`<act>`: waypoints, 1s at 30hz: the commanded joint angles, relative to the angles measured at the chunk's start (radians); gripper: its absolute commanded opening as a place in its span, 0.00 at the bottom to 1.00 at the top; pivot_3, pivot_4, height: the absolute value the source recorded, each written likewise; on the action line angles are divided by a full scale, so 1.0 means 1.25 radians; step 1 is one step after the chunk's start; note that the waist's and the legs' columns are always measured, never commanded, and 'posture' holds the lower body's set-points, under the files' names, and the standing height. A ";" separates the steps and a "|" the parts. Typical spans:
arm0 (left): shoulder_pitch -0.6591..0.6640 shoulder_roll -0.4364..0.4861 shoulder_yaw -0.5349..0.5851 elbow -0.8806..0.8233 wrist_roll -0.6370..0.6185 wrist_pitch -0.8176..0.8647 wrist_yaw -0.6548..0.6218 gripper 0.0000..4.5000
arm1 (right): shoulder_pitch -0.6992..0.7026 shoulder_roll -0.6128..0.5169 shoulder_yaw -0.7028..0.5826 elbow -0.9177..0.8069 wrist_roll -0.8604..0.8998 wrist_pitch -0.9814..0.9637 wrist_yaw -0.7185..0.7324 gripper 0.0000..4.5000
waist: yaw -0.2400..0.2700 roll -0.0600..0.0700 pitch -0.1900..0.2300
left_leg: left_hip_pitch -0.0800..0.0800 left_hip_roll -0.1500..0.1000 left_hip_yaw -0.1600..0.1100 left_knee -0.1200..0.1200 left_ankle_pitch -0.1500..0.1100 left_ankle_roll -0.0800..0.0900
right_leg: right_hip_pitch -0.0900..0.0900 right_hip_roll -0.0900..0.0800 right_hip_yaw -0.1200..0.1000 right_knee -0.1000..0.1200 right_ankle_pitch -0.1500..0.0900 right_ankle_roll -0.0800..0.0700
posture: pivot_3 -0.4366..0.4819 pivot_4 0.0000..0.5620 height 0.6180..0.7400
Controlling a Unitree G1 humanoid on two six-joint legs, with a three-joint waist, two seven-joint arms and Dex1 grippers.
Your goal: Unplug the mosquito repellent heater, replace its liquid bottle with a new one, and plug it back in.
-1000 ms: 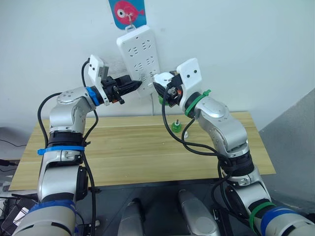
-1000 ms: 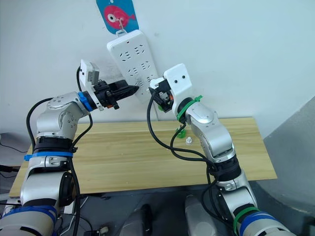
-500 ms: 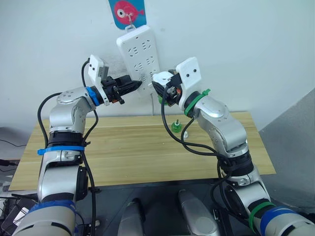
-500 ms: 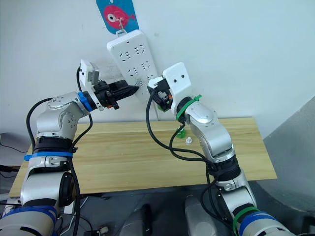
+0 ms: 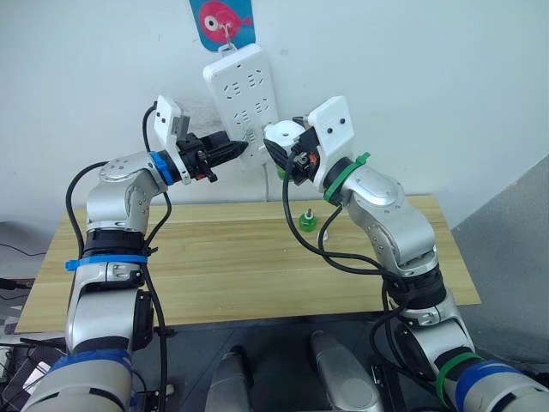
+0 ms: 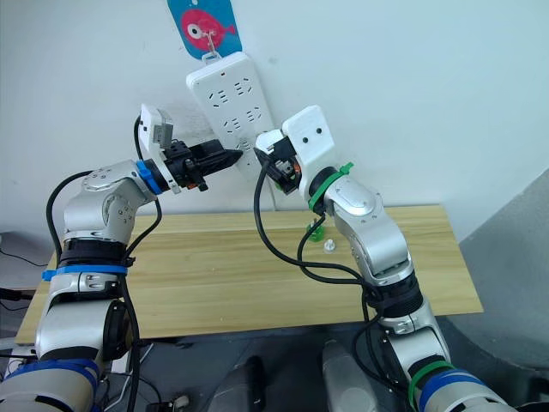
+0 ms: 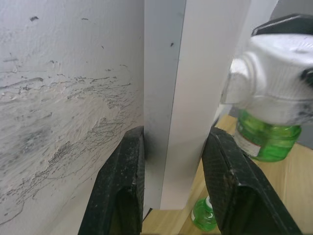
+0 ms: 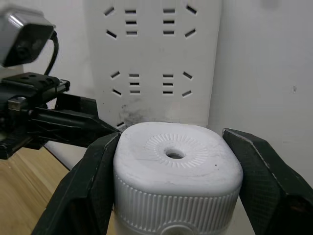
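Right tool: right tool, two black fingers clenched on the small white rounded plastic mosquito repellent heater, vent hole facing the wrist camera.
Left tool: left tool, fingers straddling the lower edge of the long white multi-socket power strip hung on the wall; contact with it cannot be confirmed.
Heater position: held off the wall, just beside the strip's lower sockets, green liquid bottle fitted beneath.
Surface: wooden surface carries a second green bottle and a small white cap.
Progress: judged unplugged and refilled; re-plugging outstanding.
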 commanded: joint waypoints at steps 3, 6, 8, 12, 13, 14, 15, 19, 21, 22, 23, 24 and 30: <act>-0.008 0.014 0.015 -0.002 -0.001 0.001 0.003 0.30 | 0.015 -0.021 0.000 -0.074 0.014 -0.003 0.027 0.67 | 0.000 0.000 0.000 | 0.000 0.000 0.000 0.000 0.000 0.000 | 0.000 0.000 0.000 0.000 0.000 0.000 | 0.23 0.42 0.96; -0.010 0.015 0.018 0.000 -0.004 0.007 0.004 0.30 | 0.024 -0.026 -0.001 -0.081 0.019 -0.006 0.031 0.67 | 0.000 0.000 0.000 | 0.000 0.000 0.000 0.000 0.000 0.000 | 0.000 0.000 0.000 0.000 0.000 0.000 | 0.22 0.42 0.96; -0.010 0.013 0.021 -0.003 -0.012 0.021 0.004 0.30 | 0.027 -0.017 0.001 -0.070 0.017 -0.016 0.023 0.67 | 0.000 0.000 0.000 | 0.000 0.000 0.000 0.000 0.000 0.000 | 0.000 0.000 0.000 0.000 0.000 0.000 | 0.22 0.42 0.96; -0.010 0.014 0.021 -0.006 -0.017 0.036 0.002 0.30 | 0.019 0.001 0.001 -0.050 0.010 -0.038 0.012 0.67 | 0.000 0.000 0.000 | 0.000 0.000 0.000 0.000 0.000 0.000 | 0.000 0.000 0.000 0.000 0.000 0.000 | 0.23 0.42 0.96; -0.010 0.015 0.021 -0.005 -0.017 0.038 0.001 0.30 | 0.015 0.004 0.002 -0.044 0.008 -0.044 0.011 0.67 | 0.000 0.000 0.000 | 0.000 0.000 0.000 0.000 0.000 0.000 | 0.000 0.000 0.000 0.000 0.000 0.000 | 0.23 0.42 0.96; -0.011 0.016 0.021 -0.005 -0.018 0.040 0.001 0.30 | 0.011 0.006 0.002 -0.035 0.005 -0.051 0.010 0.67 | 0.000 0.000 0.000 | 0.000 0.000 0.000 0.000 0.000 0.000 | 0.000 0.000 0.000 0.000 0.000 0.000 | 0.23 0.42 0.96; -0.011 0.016 0.021 -0.005 -0.019 0.040 0.001 0.30 | 0.009 0.008 0.002 -0.029 0.002 -0.057 0.010 0.67 | 0.000 0.000 0.000 | 0.000 0.000 0.000 0.000 0.000 0.000 | 0.000 0.000 0.000 0.000 0.000 0.000 | 0.23 0.42 0.96; -0.010 0.018 0.020 -0.007 -0.019 0.042 0.000 0.30 | 0.002 0.012 0.002 -0.004 -0.008 -0.079 0.005 0.67 | 0.000 0.000 0.000 | 0.000 0.000 0.000 0.000 0.000 0.000 | 0.000 0.000 0.000 0.000 0.000 0.000 | 0.23 0.42 0.96; -0.010 0.019 0.020 -0.007 -0.019 0.041 -0.001 0.30 | 0.001 0.013 0.002 0.002 -0.013 -0.083 0.004 0.67 | 0.000 0.000 0.000 | 0.000 0.000 0.000 0.000 0.000 0.000 | 0.000 0.000 0.000 0.000 0.000 0.000 | 0.23 0.42 0.96; -0.010 0.020 0.020 -0.007 -0.019 0.040 -0.001 0.30 | 0.001 0.012 0.003 0.005 -0.016 -0.085 0.004 0.67 | 0.000 0.000 0.000 | 0.000 0.000 0.000 0.000 0.000 0.000 | 0.000 0.000 0.000 0.000 0.000 0.000 | 0.24 0.41 0.96; -0.011 0.021 0.020 -0.006 -0.018 0.040 -0.002 0.30 | 0.000 0.012 0.003 0.007 -0.018 -0.086 0.004 0.67 | 0.000 0.000 0.000 | 0.000 0.000 0.000 0.000 0.000 0.000 | 0.000 0.000 0.000 0.000 0.000 0.000 | 0.24 0.41 0.96; -0.012 0.021 0.020 -0.005 -0.018 0.038 -0.002 0.30 | 0.000 0.011 0.001 0.009 -0.020 -0.088 0.005 0.67 | 0.000 0.000 0.000 | 0.000 0.000 0.000 0.000 0.000 0.000 | 0.000 0.000 0.000 0.000 0.000 0.000 | 0.23 0.41 0.96; -0.015 0.022 0.018 0.000 -0.015 0.035 -0.006 0.30 | -0.001 0.008 -0.003 0.013 -0.024 -0.099 0.007 0.67 | 0.000 0.000 0.000 | 0.000 0.000 0.000 0.000 0.000 0.000 | 0.000 0.000 0.000 0.000 0.000 0.000 | 0.23 0.41 0.96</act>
